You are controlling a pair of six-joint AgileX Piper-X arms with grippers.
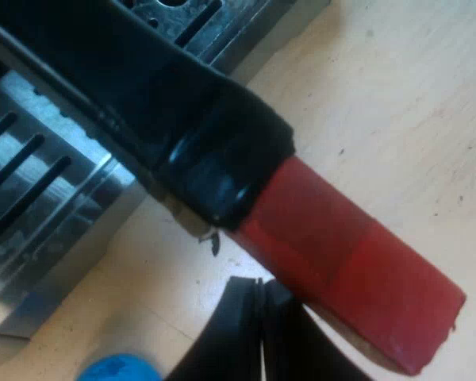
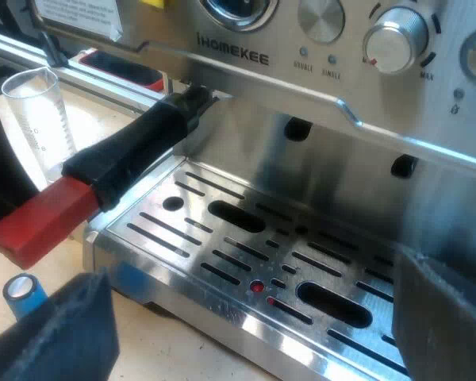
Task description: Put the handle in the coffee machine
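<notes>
The holder's dark handle (image 1: 143, 103) runs across the espresso machine's slotted drip tray (image 1: 32, 214) and ends in a red block (image 1: 349, 262). My left gripper (image 1: 260, 333) sits just under that red end. Its two black fingers are pressed together with nothing between them, beside the handle rather than around it. In the right wrist view the handle (image 2: 135, 151) slopes up to the underside of the machine's front panel (image 2: 246, 59), and its red end (image 2: 40, 218) sticks out past the tray's corner. My right gripper (image 2: 254, 341) hangs open over the drip tray (image 2: 246, 238), fingers far apart.
A measuring glass (image 2: 40, 111) stands on the wooden table beside the machine. A blue tamper (image 2: 22, 295) stands on the table below the red end, and it is also near my left fingers (image 1: 119, 370). Knobs line the panel (image 2: 397, 44).
</notes>
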